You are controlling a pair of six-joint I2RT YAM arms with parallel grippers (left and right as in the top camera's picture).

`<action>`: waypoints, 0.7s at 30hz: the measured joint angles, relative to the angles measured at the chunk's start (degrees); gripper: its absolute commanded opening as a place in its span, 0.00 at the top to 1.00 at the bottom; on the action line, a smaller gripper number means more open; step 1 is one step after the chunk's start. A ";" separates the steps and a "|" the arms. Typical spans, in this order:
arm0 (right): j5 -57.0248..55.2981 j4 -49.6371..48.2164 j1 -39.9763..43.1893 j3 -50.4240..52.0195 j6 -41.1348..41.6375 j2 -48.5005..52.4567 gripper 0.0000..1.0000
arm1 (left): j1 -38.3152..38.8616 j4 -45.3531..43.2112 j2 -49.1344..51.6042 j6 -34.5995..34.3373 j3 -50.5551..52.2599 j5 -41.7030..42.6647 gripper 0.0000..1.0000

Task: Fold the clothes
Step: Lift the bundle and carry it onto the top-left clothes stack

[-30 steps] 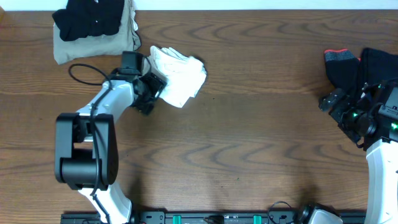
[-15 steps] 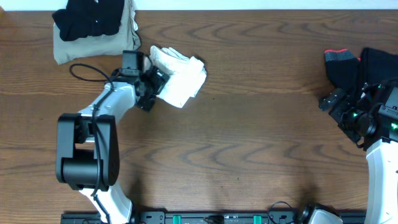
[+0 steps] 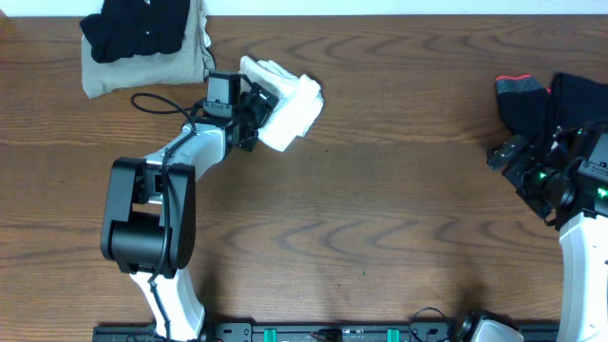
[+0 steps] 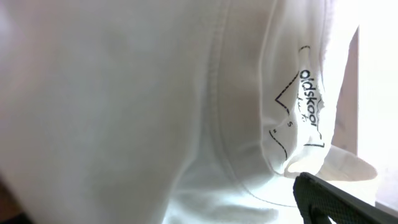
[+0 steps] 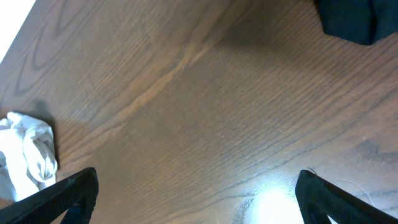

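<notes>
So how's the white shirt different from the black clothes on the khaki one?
The white shirt lies bunched straight on the table; the black clothes sit atop a khaki garment. The left gripper is at the white shirt, none by the black clothes. Both are soft cloth.

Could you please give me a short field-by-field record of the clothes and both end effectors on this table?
White shirt: compact bundle, upper left of the table
Left end effector: open, pressed against the shirt's left side
Right end effector: open, above bare wood, holding nothing
Black garment: lying on the khaki garment, far-left corner
Black clothes: heap at the right edge
</notes>
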State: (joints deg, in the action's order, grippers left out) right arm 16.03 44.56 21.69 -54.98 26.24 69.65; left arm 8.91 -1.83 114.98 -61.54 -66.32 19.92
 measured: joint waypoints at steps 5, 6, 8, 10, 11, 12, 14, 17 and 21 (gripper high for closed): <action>0.00 0.00 0.00 0.00 0.00 0.00 0.01 | -0.15 -0.81 1.62 -0.26 0.20 0.04 0.72; 0.00 0.02 0.00 0.00 0.00 0.00 0.01 | -0.17 -0.81 1.97 -0.22 0.39 0.02 0.79; -0.02 0.00 0.00 0.00 0.00 0.00 0.01 | -0.20 -1.09 2.38 -0.26 0.59 -0.20 0.94; 0.00 0.00 0.00 0.00 0.00 0.00 0.01 | -0.22 -1.27 2.38 0.66 0.68 -0.24 0.94; -0.02 0.00 0.00 0.00 0.00 0.00 0.01 | -0.22 -1.49 2.36 1.68 0.74 -0.33 0.94; 0.00 0.00 0.00 0.00 0.00 0.00 0.01 | -0.22 -1.64 2.36 2.60 0.79 -0.39 0.94; 0.00 0.00 0.00 0.00 0.00 0.00 0.01 | -0.15 -1.68 2.34 4.79 0.81 -0.63 0.94; 0.00 0.00 0.00 0.00 0.00 0.00 0.01 | -0.09 -1.68 2.21 8.98 0.76 -1.29 0.94; 0.00 0.02 0.00 0.00 0.00 0.00 0.01 | 0.37 -1.44 1.81 14.86 0.57 -2.95 0.94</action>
State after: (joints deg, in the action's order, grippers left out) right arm 16.03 44.58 21.69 -54.98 26.24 69.65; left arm 9.28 -3.27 116.79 -46.68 -65.76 16.97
